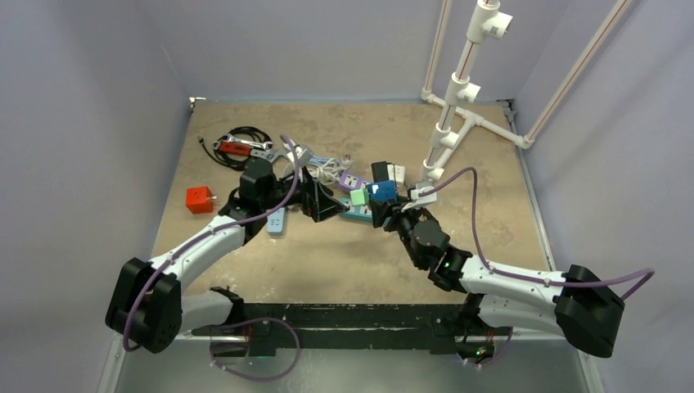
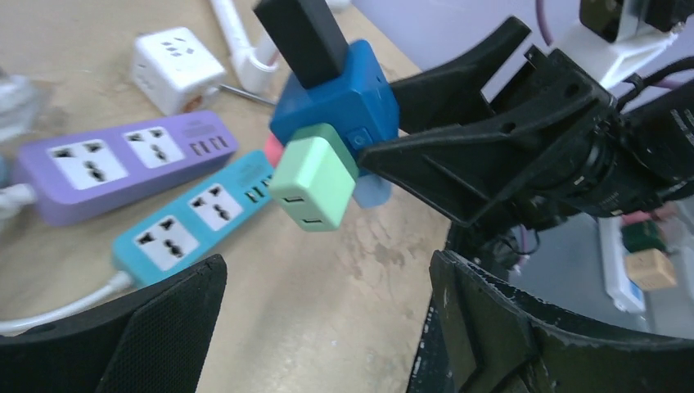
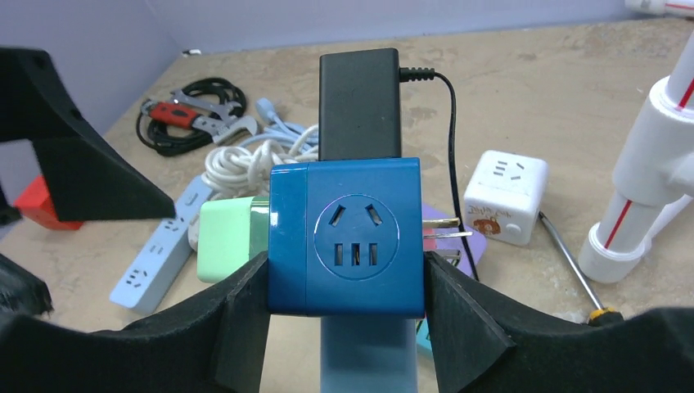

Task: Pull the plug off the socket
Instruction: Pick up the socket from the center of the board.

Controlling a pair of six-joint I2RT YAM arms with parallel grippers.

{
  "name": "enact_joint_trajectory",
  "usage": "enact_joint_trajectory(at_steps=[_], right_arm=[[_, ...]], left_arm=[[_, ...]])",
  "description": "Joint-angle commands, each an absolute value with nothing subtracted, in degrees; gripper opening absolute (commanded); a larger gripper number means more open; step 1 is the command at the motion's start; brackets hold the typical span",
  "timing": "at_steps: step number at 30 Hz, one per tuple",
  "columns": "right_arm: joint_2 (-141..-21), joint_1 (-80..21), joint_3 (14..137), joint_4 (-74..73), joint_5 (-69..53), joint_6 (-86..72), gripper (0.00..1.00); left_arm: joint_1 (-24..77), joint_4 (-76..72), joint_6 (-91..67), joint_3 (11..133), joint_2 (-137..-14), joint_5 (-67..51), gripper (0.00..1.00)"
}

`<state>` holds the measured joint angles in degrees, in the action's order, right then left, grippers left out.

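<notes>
My right gripper (image 3: 345,278) is shut on a blue cube socket (image 3: 348,237), lifted above the table (image 1: 270,262). A light green plug (image 3: 225,237) sits in the cube's left face, a black adapter (image 3: 358,102) in its top, and a pale blue plug (image 3: 368,352) underneath. In the left wrist view the green plug (image 2: 313,182) points toward my left gripper (image 2: 327,270), which is open and empty a short way in front of it. From above, the left gripper (image 1: 327,203) is just left of the socket (image 1: 383,191).
A purple power strip (image 2: 123,164) and a teal one (image 2: 196,217) lie below the socket. Nearby are a white cube socket (image 3: 505,196), a screwdriver (image 3: 573,274), a light blue strip (image 3: 159,254), a red cube (image 1: 199,200), coiled cables with tools (image 1: 237,146), and a PVC pipe stand (image 1: 458,90).
</notes>
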<state>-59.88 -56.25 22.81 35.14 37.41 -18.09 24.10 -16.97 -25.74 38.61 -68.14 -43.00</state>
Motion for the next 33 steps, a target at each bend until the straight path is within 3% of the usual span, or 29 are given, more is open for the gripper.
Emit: enact_joint_trajectory(at_steps=[1,7,14,24,29,33], right_arm=[[-56.25,-56.38,22.51,50.73,36.15,-15.52,0.0],[-55.11,-56.43,19.52,56.21,29.37,-14.6,0.0],[-56.61,-56.43,19.28,58.32,26.55,-13.98,0.0],[-59.92,-56.92,20.39,58.72,23.93,-12.79,0.0],[-60.11,-57.6,20.13,59.59,23.38,-11.8,0.0],[-60.67,-58.03,20.27,59.95,23.84,-11.14,0.0]], left_arm=[[25.31,-24.34,-28.89,39.13,-69.78,-48.78,0.93],[26.3,-24.1,-29.8,39.66,-72.05,-50.79,0.9],[27.14,-27.77,-32.82,39.18,-75.0,-53.43,0.71],[27.6,-26.23,-31.64,39.61,-74.8,-52.98,0.61],[27.6,-24.39,-30.41,40.08,-74.87,-52.3,0.44],[27.6,-24.19,-30.31,40.18,-75.23,-52.04,0.16]])
